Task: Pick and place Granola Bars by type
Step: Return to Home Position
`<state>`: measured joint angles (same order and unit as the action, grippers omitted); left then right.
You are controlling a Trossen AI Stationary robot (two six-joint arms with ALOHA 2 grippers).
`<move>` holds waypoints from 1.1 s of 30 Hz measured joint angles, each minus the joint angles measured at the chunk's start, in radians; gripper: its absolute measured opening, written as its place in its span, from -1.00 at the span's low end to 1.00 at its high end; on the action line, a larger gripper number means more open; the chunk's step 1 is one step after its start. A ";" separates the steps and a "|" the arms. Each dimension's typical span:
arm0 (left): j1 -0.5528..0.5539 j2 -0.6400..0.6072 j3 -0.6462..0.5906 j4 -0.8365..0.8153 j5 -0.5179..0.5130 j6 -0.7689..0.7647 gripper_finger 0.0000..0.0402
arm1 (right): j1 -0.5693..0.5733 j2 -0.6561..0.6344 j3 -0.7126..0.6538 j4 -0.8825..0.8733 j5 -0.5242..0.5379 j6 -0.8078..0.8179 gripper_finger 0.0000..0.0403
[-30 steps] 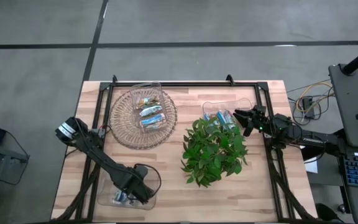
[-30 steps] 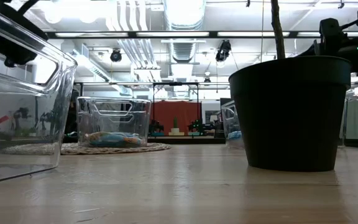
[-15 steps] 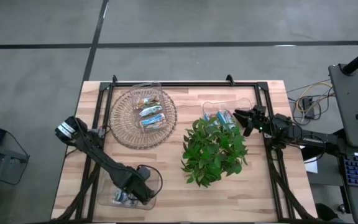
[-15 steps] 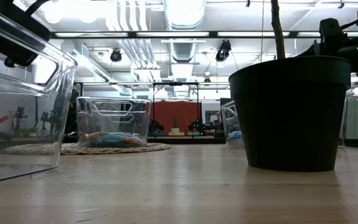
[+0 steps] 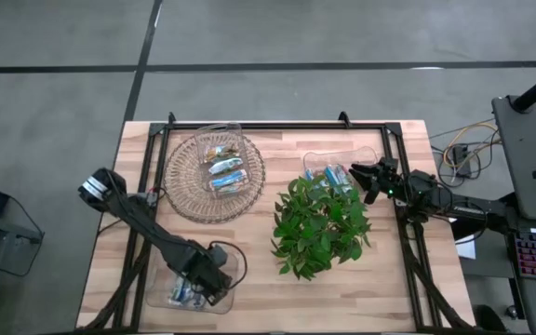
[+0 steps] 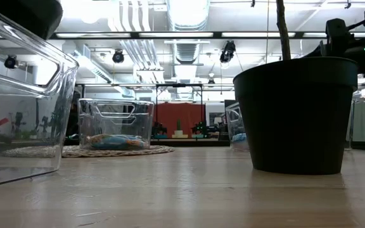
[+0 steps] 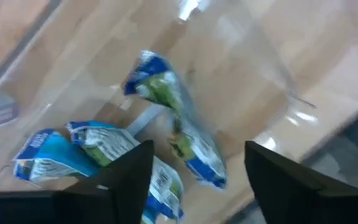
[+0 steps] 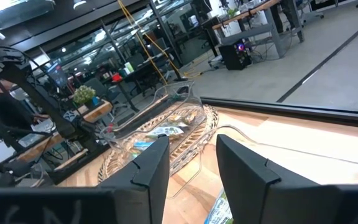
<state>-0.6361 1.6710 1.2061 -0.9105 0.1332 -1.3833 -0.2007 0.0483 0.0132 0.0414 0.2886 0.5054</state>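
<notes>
Wooden table (image 5: 254, 237), workshop beyond. Blue-wrapped granola bars (image 7: 173, 124) in near-left clear bin (image 5: 223, 305), under left gripper (image 5: 207, 282), fingers (image 7: 129, 171) spread, empty. Right gripper (image 5: 359, 174) by plant (image 5: 319, 228), parted, empty. Likely light, crinkly, slippery foil; best pinched mid-length, across the width.

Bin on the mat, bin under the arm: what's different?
The mat bin sits on a round woven mat; the near bin sits on the table. The mat bin holds tan and blue bars; the near bin only blue bars. The left tool hangs open over the near bin only. Both are clear.
</notes>
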 joint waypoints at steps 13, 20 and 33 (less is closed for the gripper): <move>0.055 -0.168 0.018 -0.025 0.148 0.347 0.53 | 0.000 0.000 0.000 0.000 0.000 0.000 -0.33; 0.095 -0.310 0.013 -0.026 0.107 0.594 0.53 | 0.000 0.000 0.000 0.000 0.000 0.000 -0.37; 0.201 -0.700 -0.295 -0.025 -0.019 1.053 0.53 | 0.000 0.000 0.000 0.000 0.000 0.000 -0.34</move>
<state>-0.4354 0.9705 0.9111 -0.9352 0.1142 -0.3301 -0.2007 0.0483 0.0132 0.0417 0.2886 0.5053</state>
